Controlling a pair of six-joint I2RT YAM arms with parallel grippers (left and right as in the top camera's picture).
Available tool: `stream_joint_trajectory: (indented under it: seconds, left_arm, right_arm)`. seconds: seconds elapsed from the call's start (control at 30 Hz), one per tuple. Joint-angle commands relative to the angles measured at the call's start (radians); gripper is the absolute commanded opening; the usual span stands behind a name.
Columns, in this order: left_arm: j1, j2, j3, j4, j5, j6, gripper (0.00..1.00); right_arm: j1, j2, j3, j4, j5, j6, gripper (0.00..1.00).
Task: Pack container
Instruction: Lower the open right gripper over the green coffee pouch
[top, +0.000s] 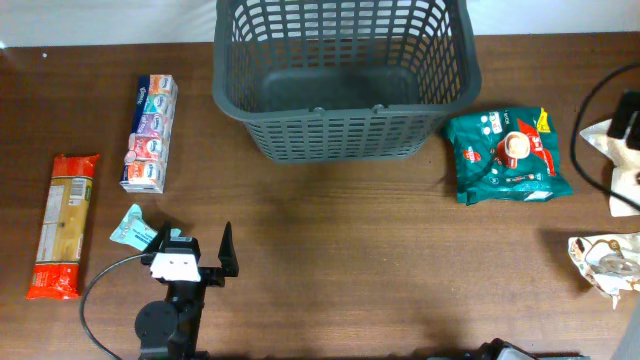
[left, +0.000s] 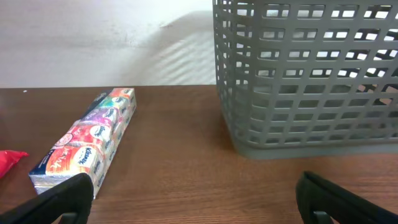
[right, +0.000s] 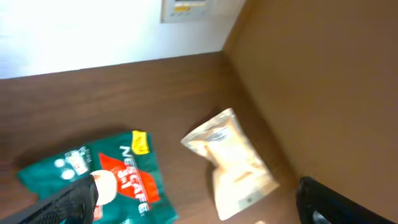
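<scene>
The container (top: 345, 130) is a large dark grey lattice basket at the back centre, with nothing showing inside; its wall (left: 298, 93) fills the right of the left wrist view. My left gripper (top: 195, 240) hovers low at the front left, open, with bare table between its fingers (left: 196, 205). A strip of tissue packs (top: 150, 133) lies ahead and left of it (left: 87, 146). In the right wrist view, my right gripper (right: 199, 208) is open over a green Nescafe bag (right: 112, 177) and a beige pouch (right: 233, 165). The overhead view does not show its fingers.
An orange spaghetti packet (top: 65, 225) lies at the far left, with a small teal sachet (top: 132, 228) beside my left gripper. The green bag (top: 507, 155) sits right of the basket. A crumpled silver packet (top: 605, 262) and a black cable (top: 590, 100) are at the right edge.
</scene>
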Motion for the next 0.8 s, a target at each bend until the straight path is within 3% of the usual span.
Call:
stream_joint_trajectory:
  seconds: [0.0,0.37,0.77]
  left_arm:
    - [0.005,-0.008,-0.008,0.004,0.008,0.006,0.99]
    - [0.005,-0.008,-0.008,0.004,0.007,0.006,0.99]
    - [0.005,-0.008,-0.008,0.003,0.008,0.006,0.99]
  right_arm:
    - [-0.051,0.068,0.014,-0.028,-0.265,0.013,0.99]
    - [-0.053,0.231,0.015,-0.146,-0.337,0.021,0.99]
    - [-0.045,0.377,0.016,-0.209,-0.093,-0.015,0.99]
